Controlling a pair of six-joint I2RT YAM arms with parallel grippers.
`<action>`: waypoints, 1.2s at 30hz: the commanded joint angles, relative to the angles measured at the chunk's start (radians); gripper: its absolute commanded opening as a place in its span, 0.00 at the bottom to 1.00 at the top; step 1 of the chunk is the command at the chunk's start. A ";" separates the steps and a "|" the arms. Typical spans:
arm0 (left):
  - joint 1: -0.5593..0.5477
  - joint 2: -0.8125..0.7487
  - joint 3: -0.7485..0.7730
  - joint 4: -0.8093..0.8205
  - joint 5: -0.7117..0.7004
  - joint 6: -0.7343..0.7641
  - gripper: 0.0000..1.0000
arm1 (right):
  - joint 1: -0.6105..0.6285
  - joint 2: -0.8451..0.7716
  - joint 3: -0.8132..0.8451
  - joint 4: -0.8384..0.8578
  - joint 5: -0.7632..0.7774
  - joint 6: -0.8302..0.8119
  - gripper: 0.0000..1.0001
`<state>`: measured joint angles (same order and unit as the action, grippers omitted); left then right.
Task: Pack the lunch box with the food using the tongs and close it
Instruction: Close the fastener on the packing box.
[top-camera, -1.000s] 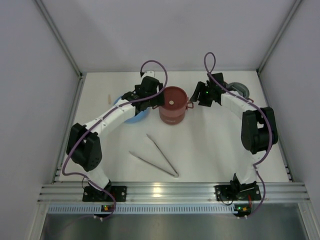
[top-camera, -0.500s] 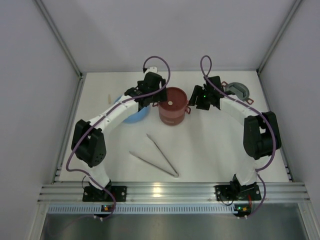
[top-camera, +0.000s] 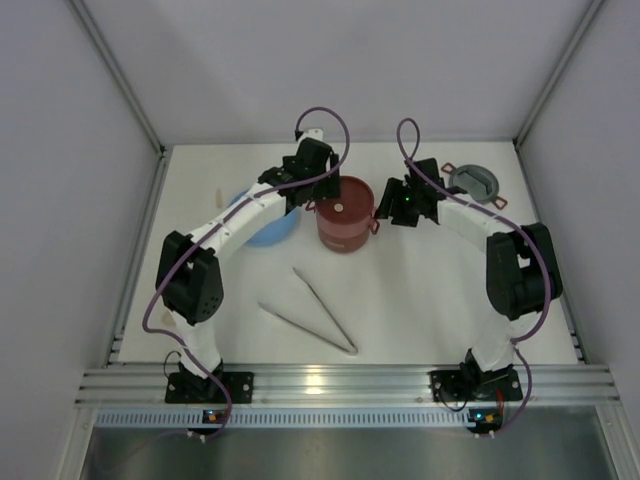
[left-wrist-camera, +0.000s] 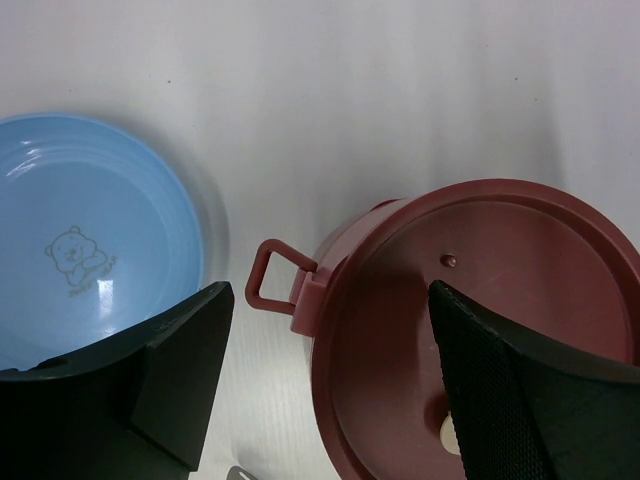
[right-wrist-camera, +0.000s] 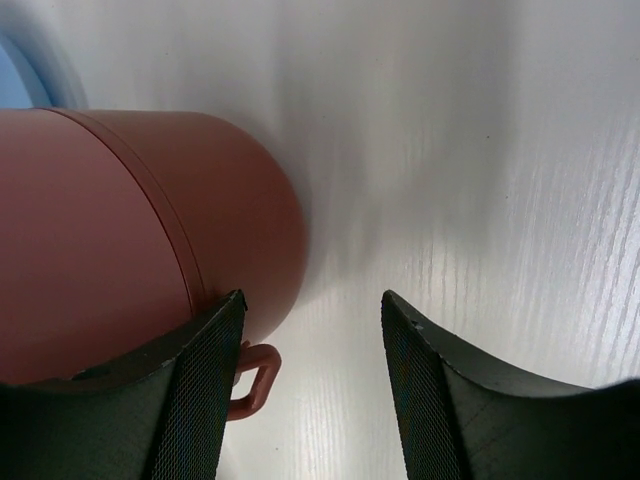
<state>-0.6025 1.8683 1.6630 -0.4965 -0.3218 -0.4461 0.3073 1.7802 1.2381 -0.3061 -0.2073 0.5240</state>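
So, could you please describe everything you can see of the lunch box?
The lunch box is a dark-red, plastic-looking round stack, upright on the table, closed by a flat lid with a pale centre dot, loop ears at the sides. The left gripper hangs open over its rim, the right gripper open beside its wall.

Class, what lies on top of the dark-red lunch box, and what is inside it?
A flat dark-red lid covers the lunch box; whatever is inside is hidden beneath it.
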 joint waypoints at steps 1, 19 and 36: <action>-0.006 0.014 0.050 -0.020 -0.002 0.014 0.84 | 0.021 -0.031 -0.008 0.022 -0.017 -0.012 0.56; -0.010 0.077 0.044 -0.089 -0.031 0.056 0.82 | 0.023 -0.160 -0.058 -0.087 0.260 0.093 0.26; -0.017 0.111 0.020 -0.111 -0.049 0.083 0.81 | 0.105 -0.115 -0.089 -0.039 0.179 0.163 0.00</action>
<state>-0.6163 1.9179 1.7027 -0.5014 -0.3576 -0.4061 0.3935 1.5986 1.0939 -0.3779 0.0059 0.6601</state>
